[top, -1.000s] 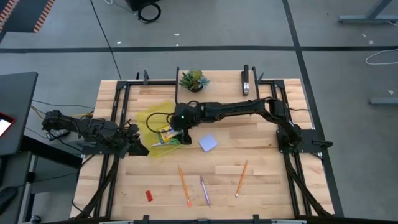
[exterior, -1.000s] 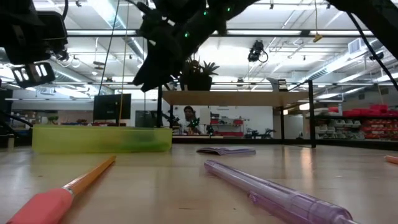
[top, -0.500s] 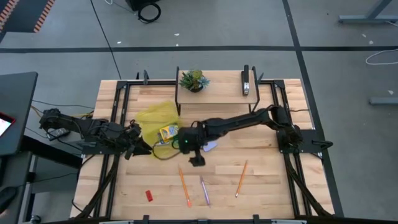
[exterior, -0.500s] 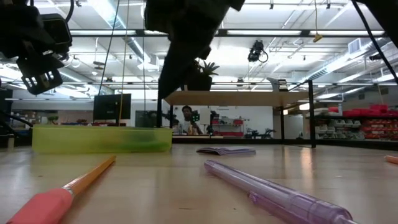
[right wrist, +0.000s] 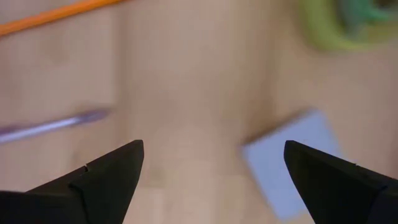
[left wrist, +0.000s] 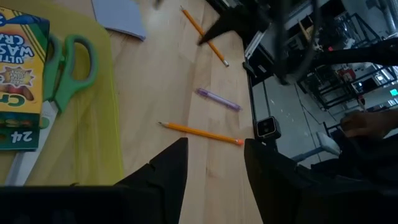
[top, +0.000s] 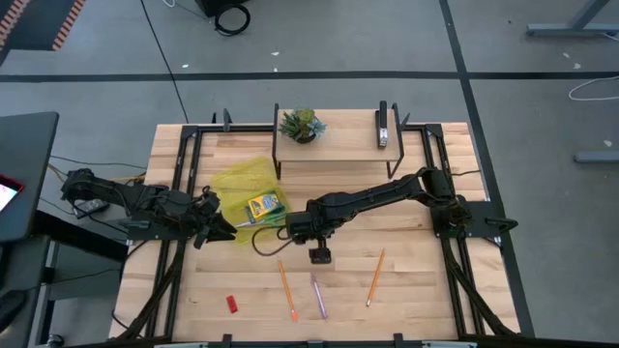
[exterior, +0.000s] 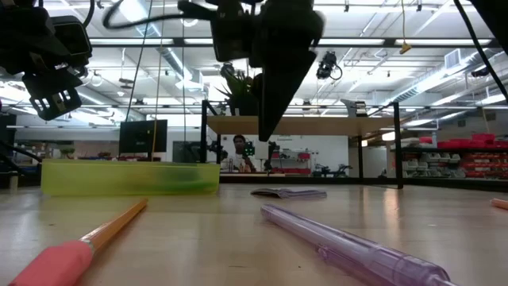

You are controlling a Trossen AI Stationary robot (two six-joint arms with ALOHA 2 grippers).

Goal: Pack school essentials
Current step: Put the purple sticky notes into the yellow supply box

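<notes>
From above, I see a pale wood plank table (top: 406,290) in a black metal frame. My right gripper (top: 320,255) hangs over the middle of the table, fingers spread wide and empty. A second ago it was over the yellow pouch (top: 235,182); now it has swung toward the front, hiding the notepad beneath the arm. My left gripper (top: 219,229) sits at the pouch's left edge, empty, jaws wider than a second ago. The crayon box (top: 263,206), yellow and green card, lies on the translucent pouch. Two orange pencils (top: 286,289), a purple pen (top: 318,296) and a small red eraser (top: 231,304) lie apart on the front boards. A spiky green plant (top: 300,124) and a black stapler (top: 383,127) stand on a raised shelf at the back.

At table height, the right gripper (exterior: 268,131) points down, dark and tapering, above the flat notepad (exterior: 288,192). A clear purple pen (exterior: 349,246) and a pencil (exterior: 111,226) with a pink rubber end lie nearest.

Through the left wrist camera, green-handled scissors (left wrist: 69,68) rest beside the crayon box (left wrist: 18,74) on the yellow pouch (left wrist: 102,137); the pale blue notepad (left wrist: 119,15) lies just past it.

Through the right wrist camera, the two dark fingers (right wrist: 93,180) stand far apart over blurred wood, with the square notepad (right wrist: 292,162) below.
</notes>
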